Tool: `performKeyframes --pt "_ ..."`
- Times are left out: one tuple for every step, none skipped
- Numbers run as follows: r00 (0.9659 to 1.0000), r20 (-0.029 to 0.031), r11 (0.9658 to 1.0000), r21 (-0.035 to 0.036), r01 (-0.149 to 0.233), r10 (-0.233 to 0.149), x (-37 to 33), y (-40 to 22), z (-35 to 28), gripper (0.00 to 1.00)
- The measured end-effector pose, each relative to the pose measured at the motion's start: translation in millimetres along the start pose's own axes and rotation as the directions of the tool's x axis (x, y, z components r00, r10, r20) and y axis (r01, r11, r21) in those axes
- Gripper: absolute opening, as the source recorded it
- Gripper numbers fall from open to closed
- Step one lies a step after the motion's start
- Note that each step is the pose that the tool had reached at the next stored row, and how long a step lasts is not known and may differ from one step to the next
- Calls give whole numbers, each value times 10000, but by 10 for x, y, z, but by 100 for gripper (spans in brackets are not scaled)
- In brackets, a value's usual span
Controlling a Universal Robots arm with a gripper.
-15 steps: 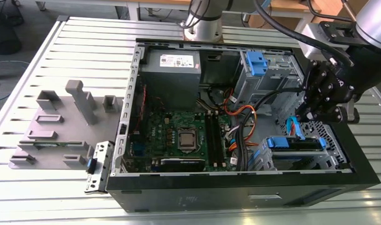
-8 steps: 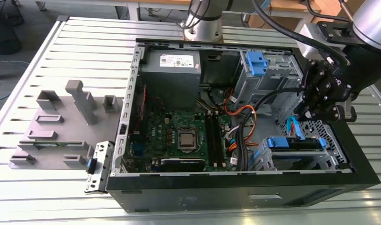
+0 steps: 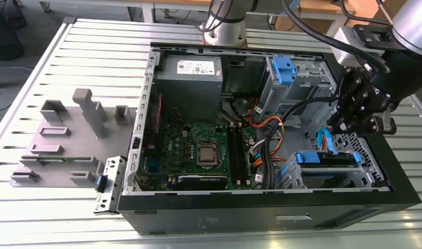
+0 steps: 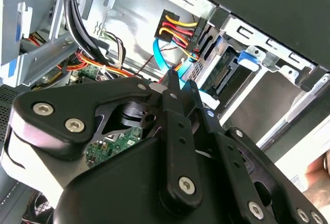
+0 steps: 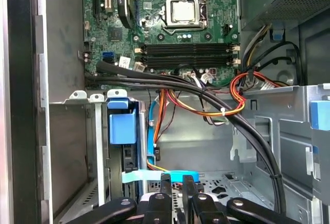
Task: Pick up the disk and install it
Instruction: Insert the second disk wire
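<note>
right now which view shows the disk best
The exterior view: the disk shows whole from above, with its blue rails. The first wrist view shows its blue handle tab; the second wrist view shows its connector end, partly behind the gripper.

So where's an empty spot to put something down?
Bare slatted table lies behind the grey fixture block, on the exterior view's left of the computer case. It's crowded inside, with cables between the motherboard and the gripper.

Matt black metal claw (image 4: 180, 87); disk (image 3: 325, 158) with glossy blue plastic rails.
</note>
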State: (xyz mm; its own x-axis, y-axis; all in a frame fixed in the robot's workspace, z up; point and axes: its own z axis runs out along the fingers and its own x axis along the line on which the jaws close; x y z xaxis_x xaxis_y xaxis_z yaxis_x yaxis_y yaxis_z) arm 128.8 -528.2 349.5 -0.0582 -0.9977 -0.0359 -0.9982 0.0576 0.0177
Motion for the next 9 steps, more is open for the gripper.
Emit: performKeyframes --pt "10000 0 10000 0 1 -1 -1 -10 0 24" --pt "10000 -1 10000 0 1 -1 -1 -21 0 24" --pt "10000 -1 10000 1 0 0 -2 -31 0 24" --pt "10000 0 10000 0 1 -1 -3 -41 1 24" --pt "10000 0 10000 0 0 0 -3 -50 1 24" --pt "10000 -1 10000 0 0 0 -4 -59 1 24" --pt "10000 -2 10000 0 1 -1 -4 -67 1 24" --pt "10000 -1 10000 0 0 0 -5 -73 1 24" --pt "10000 -1 10000 0 1 -1 -5 -76 1 24"
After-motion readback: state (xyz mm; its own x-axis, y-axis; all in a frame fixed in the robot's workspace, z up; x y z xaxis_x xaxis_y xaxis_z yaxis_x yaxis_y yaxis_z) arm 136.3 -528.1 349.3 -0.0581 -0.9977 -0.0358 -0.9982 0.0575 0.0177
